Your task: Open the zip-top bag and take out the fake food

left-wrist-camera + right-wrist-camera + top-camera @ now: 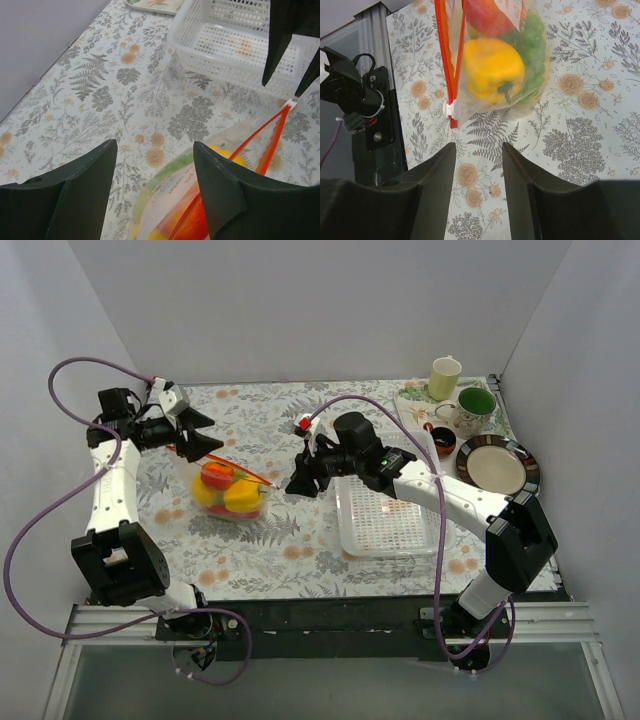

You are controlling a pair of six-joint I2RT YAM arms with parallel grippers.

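Observation:
The zip-top bag (232, 492) lies on the floral tablecloth left of centre, its red-orange zip strip (250, 473) on top and running toward the right. Inside is the fake food (225, 490): a yellow pepper (492, 67), green grapes (532, 35) and a red tomato (487, 15). My left gripper (205, 433) is open and empty, just behind the bag's left end; the bag (190, 200) lies below and between its fingers. My right gripper (297, 483) is open and empty, just right of the bag's corner. The white zip slider (451, 108) is a little ahead of the right gripper (478, 147).
A white perforated basket (390, 515) stands right of the bag, under the right arm; it also shows in the left wrist view (235, 40). At the back right are a tray (420, 405), a cream mug (445, 377), a green cup (476, 403) and a plate (497, 465).

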